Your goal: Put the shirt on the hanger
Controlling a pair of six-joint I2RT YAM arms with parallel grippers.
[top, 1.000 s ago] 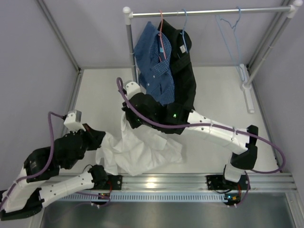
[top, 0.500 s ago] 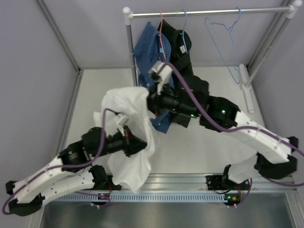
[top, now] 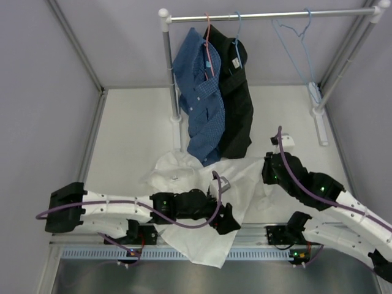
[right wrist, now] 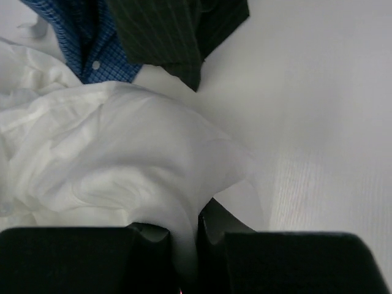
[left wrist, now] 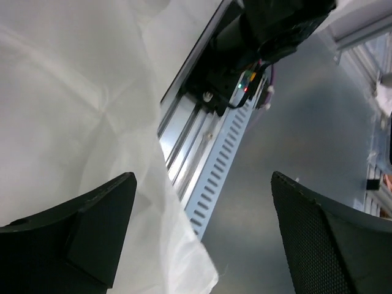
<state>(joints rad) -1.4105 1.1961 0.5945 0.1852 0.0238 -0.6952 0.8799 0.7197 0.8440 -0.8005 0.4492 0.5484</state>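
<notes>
The white shirt lies crumpled on the table below the rack, and one end drapes over the near edge. My right gripper sits low at the shirt's right side, shut on a fold of its fabric; the cloth is pinched where the right gripper closes. My left gripper reaches across the near edge and stands wide open. In the left wrist view the left gripper holds nothing, and a shirt edge hangs by its left finger. The light-blue hanger hangs bare at the rail's right end.
On the rail hang a blue checked shirt and a black shirt, their hems just behind the white shirt. The rack's posts and foot stand on the table. An aluminium rail runs along the near edge.
Half a second ago both grippers held the white shirt up near the rack. Now it lies on the table, both arms have dropped toward the near edge, and the left gripper has opened and released it.
</notes>
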